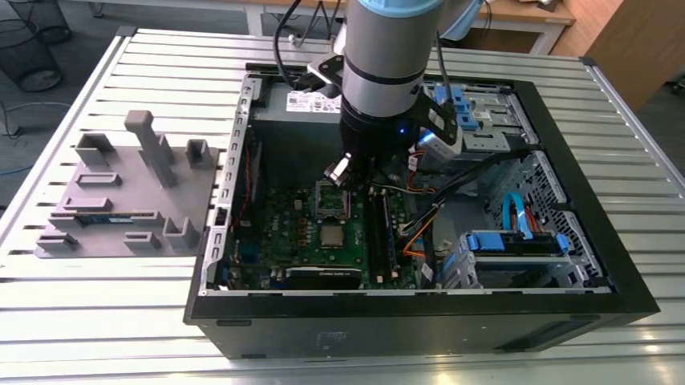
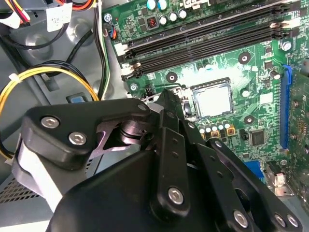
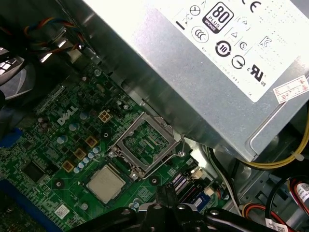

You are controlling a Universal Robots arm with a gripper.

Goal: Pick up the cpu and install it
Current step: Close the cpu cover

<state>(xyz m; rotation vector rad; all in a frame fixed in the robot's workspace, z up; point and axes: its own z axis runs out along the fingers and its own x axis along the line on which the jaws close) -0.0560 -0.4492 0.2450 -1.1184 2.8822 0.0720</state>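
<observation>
Exterior view: the arm reaches down into the open computer case point(image 1: 214, 265), which lies on its side on the slatted table point(image 1: 107, 321). The gripper point(image 1: 354, 178) hangs over the motherboard point(image 1: 289, 233), close to the raised socket frame point(image 1: 333, 199). The cpu point(image 1: 333, 236) lies flat on the board just beside the frame, apart from the gripper. The grey tray point(image 1: 107, 241) stands well apart, at the exterior view's left, outside the case.

Second wrist view: the gripper's black linkage point(image 2: 169, 145) fills the foreground. The fingers converge to a narrow tip with nothing seen between them; the gripper appears closed and empty. The cpu point(image 2: 213, 102) sits in its square socket seat beyond the tip, silver top up, next to the memory slots point(image 2: 203, 38).

First wrist view: the cpu point(image 3: 105, 184) rests level in the seat. The socket frame point(image 3: 145, 143) stands hinged open beside it, not folded over the chip. The power supply point(image 3: 203, 63) lies behind the frame.

Judgement: placement of the cpu looks complete. The frame is not yet lowered, so retention appears to be outstanding.
</observation>
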